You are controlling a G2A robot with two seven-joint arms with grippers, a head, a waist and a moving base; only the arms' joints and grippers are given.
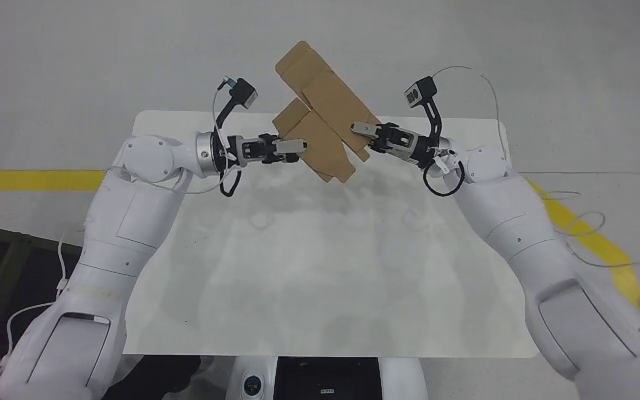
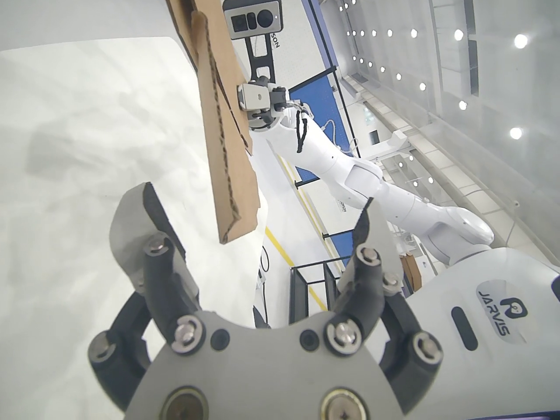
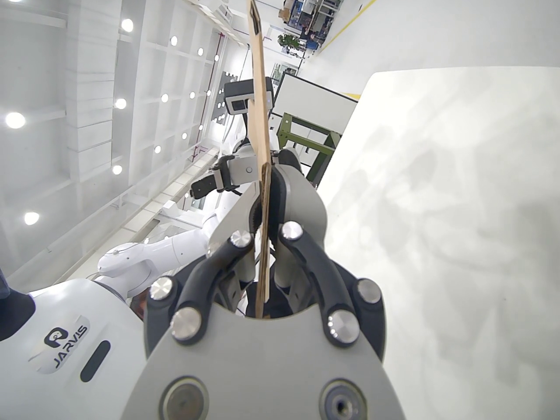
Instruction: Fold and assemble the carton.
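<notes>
The carton (image 1: 322, 112) is a flat brown cardboard blank with loose flaps, held tilted in the air over the far side of the white table (image 1: 330, 280). My right gripper (image 1: 366, 130) is shut on its right edge. In the right wrist view the carton (image 3: 258, 89) runs edge-on between the pads of the right gripper (image 3: 264, 185). My left gripper (image 1: 298, 147) stands open at the carton's left edge. In the left wrist view the carton's lower corner (image 2: 232, 203) hangs just beyond the left gripper (image 2: 258, 209), untouched by the spread fingers (image 2: 148, 207).
The bare white tabletop (image 3: 437, 198) lies below both arms. Yellow floor tape (image 1: 45, 180) runs past the table's left side, and another strip (image 1: 590, 240) passes on the right. Grey floor lies beyond the table's far edge.
</notes>
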